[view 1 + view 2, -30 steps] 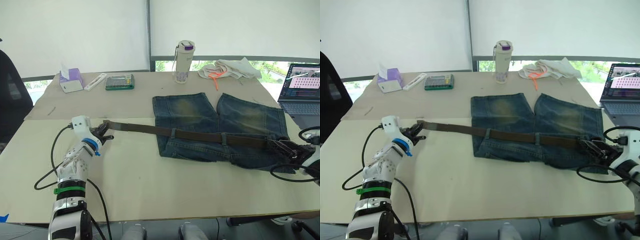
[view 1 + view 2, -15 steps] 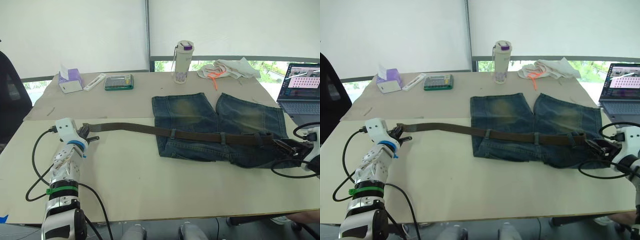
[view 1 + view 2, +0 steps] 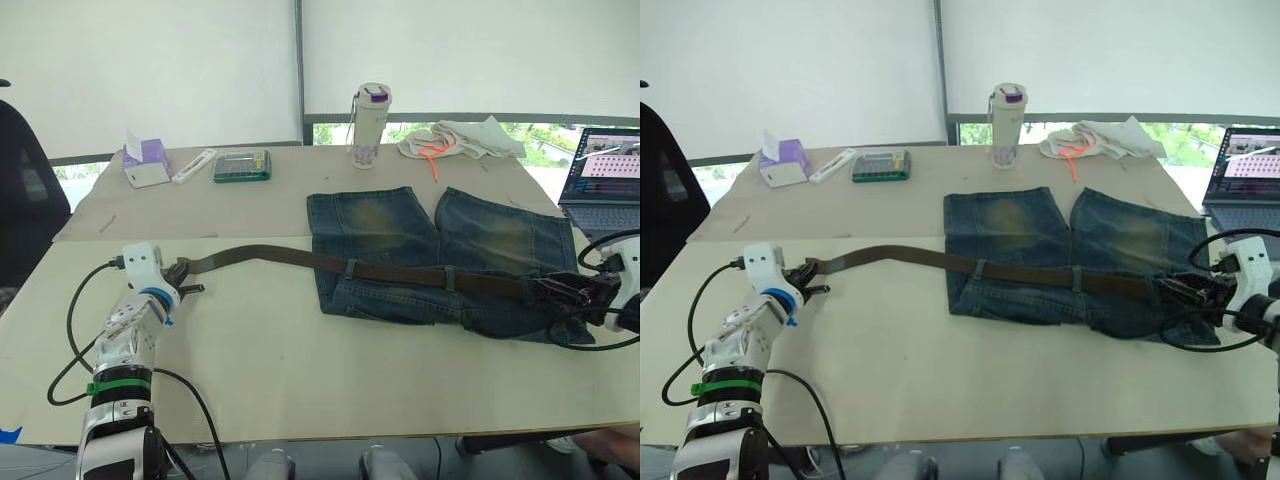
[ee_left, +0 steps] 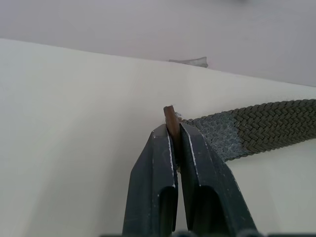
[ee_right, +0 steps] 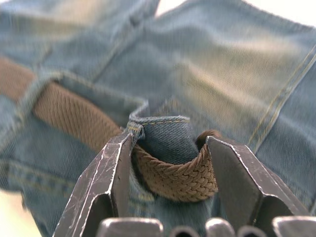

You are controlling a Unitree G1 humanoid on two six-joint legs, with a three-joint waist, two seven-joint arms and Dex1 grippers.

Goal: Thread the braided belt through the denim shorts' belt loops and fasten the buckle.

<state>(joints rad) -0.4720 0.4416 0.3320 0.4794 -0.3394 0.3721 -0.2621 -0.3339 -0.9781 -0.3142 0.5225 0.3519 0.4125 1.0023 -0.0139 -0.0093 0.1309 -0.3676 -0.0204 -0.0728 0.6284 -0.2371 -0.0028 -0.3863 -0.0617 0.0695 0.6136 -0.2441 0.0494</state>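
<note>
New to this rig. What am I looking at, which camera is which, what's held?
A two-armed humanoid robot works at a table. The two wide pictures come from its head camera, looking down; the two close-ups come from cameras on its wrists. On the table lie denim shorts with a braided belt running through the belt loops. The left gripper is shut on the belt's free end, out to the left of the shorts. The right gripper is open around the belt and a denim loop at the other side. Behind sit a bottle, tissue box and laptop.
</note>
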